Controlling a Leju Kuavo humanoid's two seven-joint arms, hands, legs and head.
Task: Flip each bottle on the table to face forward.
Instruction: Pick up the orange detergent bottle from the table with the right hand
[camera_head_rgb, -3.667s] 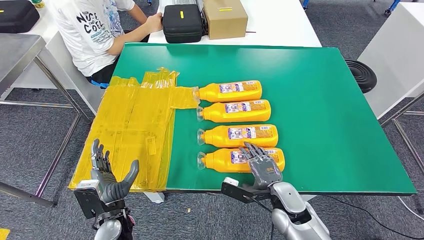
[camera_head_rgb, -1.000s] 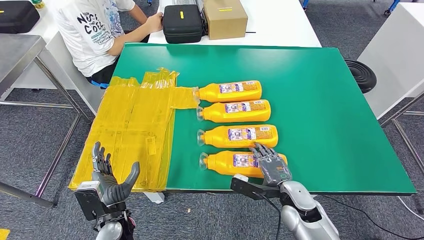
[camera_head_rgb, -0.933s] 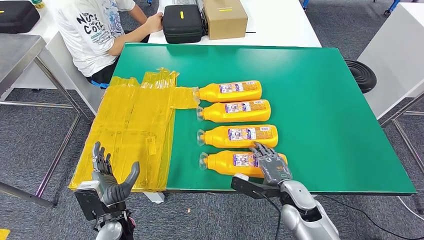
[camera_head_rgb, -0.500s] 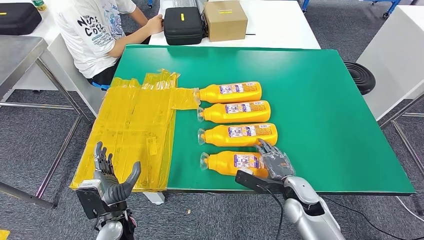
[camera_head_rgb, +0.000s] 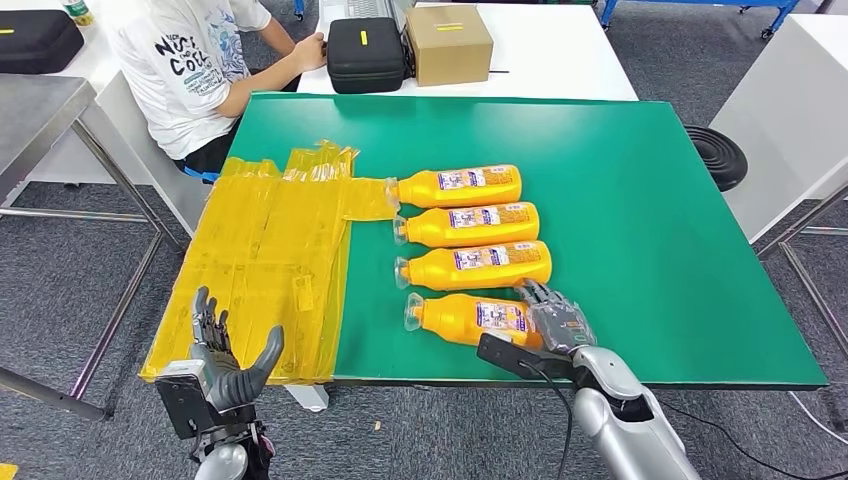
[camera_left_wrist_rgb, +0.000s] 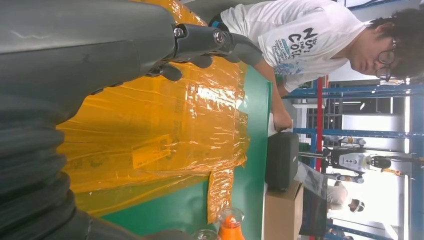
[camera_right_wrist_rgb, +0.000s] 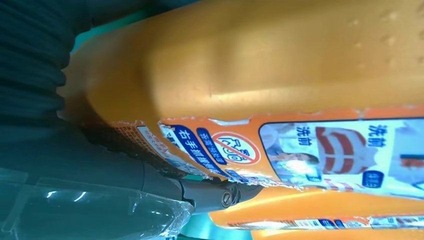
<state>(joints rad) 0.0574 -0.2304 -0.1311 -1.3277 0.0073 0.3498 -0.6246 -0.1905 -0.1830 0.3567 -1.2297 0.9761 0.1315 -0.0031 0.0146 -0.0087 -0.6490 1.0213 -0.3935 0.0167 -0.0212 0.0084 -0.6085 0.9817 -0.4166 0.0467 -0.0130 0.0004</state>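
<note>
Green (camera_head_rgb: 650, 220) covers the table you are working over, a matte board with four orange bottles lying on their sides in a column, caps toward the yellow plastic sheeting (camera_head_rgb: 265, 260) that drapes its left part and hangs off the near corner. Around it you have grey carpet, a white table beyond with a black case (camera_head_rgb: 365, 48) and a cardboard box (camera_head_rgb: 450, 42), and a person in a white printed shirt (camera_head_rgb: 195, 70) seated at the far left corner.

From the head view, your right hand (camera_head_rgb: 556, 318) lies on the base end of the nearest bottle (camera_head_rgb: 462, 316), fingers draped over it; that bottle sits a little askew, label up, just short of the near edge. The other three bottles (camera_head_rgb: 470, 225) lie parallel beyond it, labels also up. Your left hand (camera_head_rgb: 228, 362) is off the table, raised above the near edge of the sheeting, fingers spread and holding nothing.

The right wrist view gives you what the head view cannot: the orange body pressed close against the hand, a dark finger (camera_right_wrist_rgb: 210, 192) running under the label edge (a real grip, then, not just a touch). The left wrist view adds more of the room: blue racking and a bright window behind the person.
</note>
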